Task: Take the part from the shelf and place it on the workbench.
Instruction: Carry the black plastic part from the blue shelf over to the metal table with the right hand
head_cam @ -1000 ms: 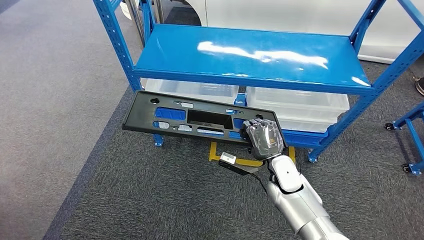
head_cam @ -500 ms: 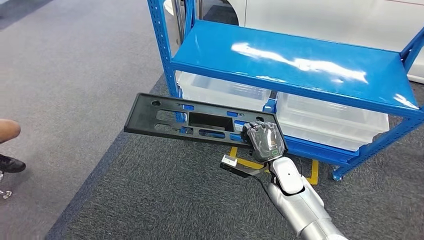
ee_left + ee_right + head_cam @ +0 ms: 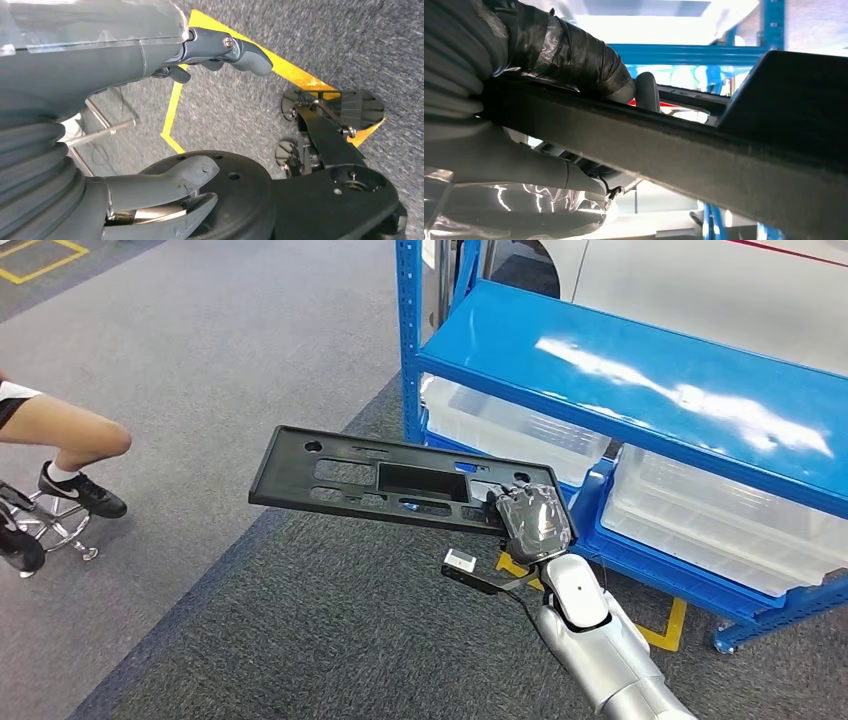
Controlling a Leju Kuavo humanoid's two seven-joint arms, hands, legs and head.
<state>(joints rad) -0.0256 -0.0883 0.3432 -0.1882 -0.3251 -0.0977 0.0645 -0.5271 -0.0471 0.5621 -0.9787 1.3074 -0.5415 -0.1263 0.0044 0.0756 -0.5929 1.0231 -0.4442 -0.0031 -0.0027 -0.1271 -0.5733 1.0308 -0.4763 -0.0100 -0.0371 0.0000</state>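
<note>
Nearest the head camera, the silver right arm (image 3: 600, 650) rises from the lower edge, and the right hand (image 3: 530, 518) is clamped on the near right end of the part (image 3: 380, 480), a long flat black plastic panel with several cut-out slots, held roughly level in the air above the floor and in front of the shelf. In the right wrist view the panel's dark edge (image 3: 674, 145) crosses the frame with the taped fingers (image 3: 574, 60) wrapped over one face and the thumb under the other. The left hand (image 3: 165, 125) hangs over the carpet with nothing in it, thumb and fingers apart. Beneath the arm lies dark grey carpet (image 3: 330, 640), with yellow floor tape (image 3: 660, 625) just beside the shelf's foot; a lighter grey strip of floor (image 3: 200, 360) runs alongside further left. Left of the panel, a person's bare leg (image 3: 70, 430) and dark shoe (image 3: 85, 495) rest by a wheeled stool base (image 3: 40, 530). Beyond the part stands the blue metal shelf (image 3: 640, 370), its glossy top deck catching glare, and clear plastic bins (image 3: 700, 510) sit on the lower level. Behind the shelf is a white panel (image 3: 720, 290).
</note>
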